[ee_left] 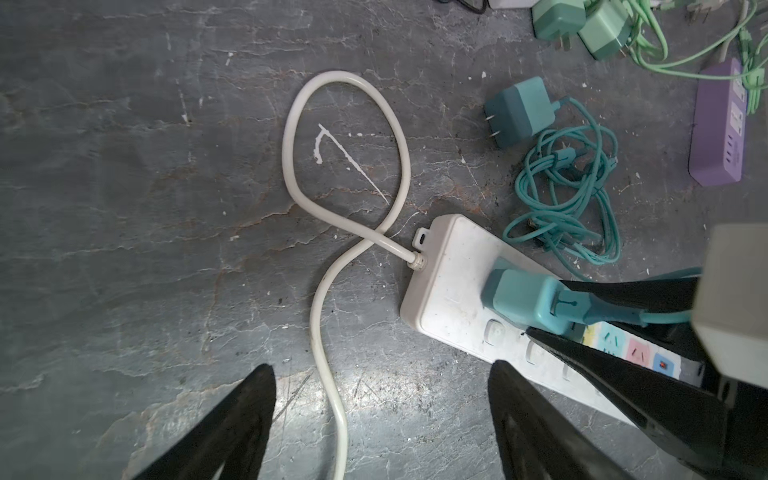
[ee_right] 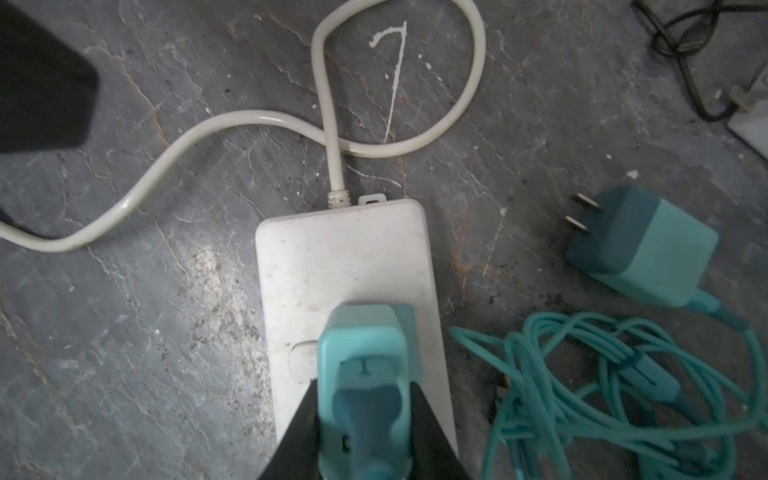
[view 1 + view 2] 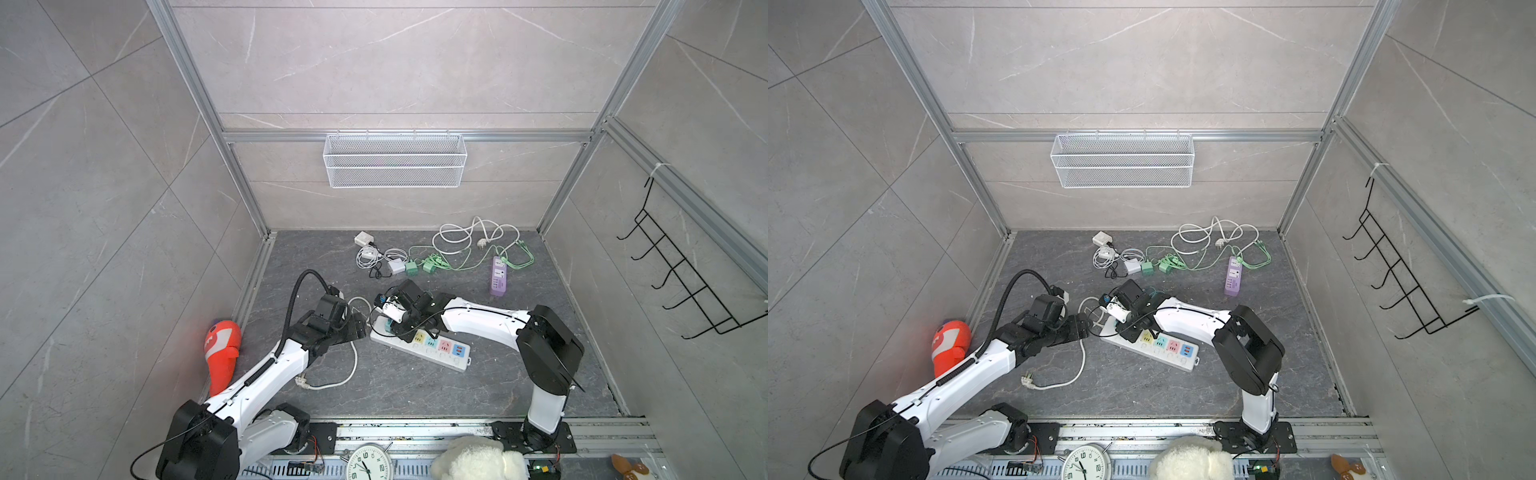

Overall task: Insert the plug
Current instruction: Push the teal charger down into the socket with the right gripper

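While the right gripper (image 2: 363,390) is clamped tight on the teal plug (image 2: 365,353), that plug stands upright on the white power strip (image 2: 345,257), over the socket nearest the end where the strip's cord (image 2: 328,104) comes out. No prongs show beneath it in either wrist view, and its base looks flush with the strip's face. I judge the insertion itself done or all but done, though I cannot tell whether the plug is pressed fully home. The left gripper (image 1: 382,374) hangs just off that same end of the strip, above the cord, its fingers spread wide and holding nothing. What looks left is a last press if the plug is not seated, then letting go and lifting the right gripper clear without dragging the plug back out. A second teal charger (image 2: 648,249) lies loose near the strip beside its tangled cable (image 2: 602,374), prongs bare, not plugged in
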Controlling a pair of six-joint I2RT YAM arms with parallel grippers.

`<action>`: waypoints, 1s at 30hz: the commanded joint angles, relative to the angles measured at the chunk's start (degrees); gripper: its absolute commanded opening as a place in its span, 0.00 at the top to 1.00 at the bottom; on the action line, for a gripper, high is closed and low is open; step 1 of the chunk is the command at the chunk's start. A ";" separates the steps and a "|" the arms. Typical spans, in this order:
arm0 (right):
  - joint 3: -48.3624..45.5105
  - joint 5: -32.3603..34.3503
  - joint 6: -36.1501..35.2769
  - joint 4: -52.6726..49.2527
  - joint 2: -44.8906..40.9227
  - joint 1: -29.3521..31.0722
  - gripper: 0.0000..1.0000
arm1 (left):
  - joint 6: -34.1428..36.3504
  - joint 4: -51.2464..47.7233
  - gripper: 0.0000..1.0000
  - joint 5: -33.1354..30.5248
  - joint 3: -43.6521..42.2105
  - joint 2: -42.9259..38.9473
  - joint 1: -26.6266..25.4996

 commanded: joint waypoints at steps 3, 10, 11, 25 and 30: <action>1.01 -4.74 3.56 -5.27 7.03 3.68 0.80 | 0.34 -6.30 0.14 -6.17 1.13 -0.94 3.42; 7.77 -4.70 5.62 -5.45 11.61 7.76 0.79 | 0.94 -4.66 0.14 -8.44 0.62 0.62 6.01; 8.79 -4.30 5.83 -5.53 12.19 8.38 0.79 | 1.25 -4.43 0.14 -8.68 0.65 0.78 6.20; 10.46 -1.15 8.12 -4.53 7.79 9.31 0.40 | 2.04 -3.73 0.09 -10.58 2.26 3.21 7.90; 9.31 -1.00 8.91 -3.85 5.32 9.34 0.34 | 1.82 -4.13 0.08 -10.55 2.13 1.87 7.91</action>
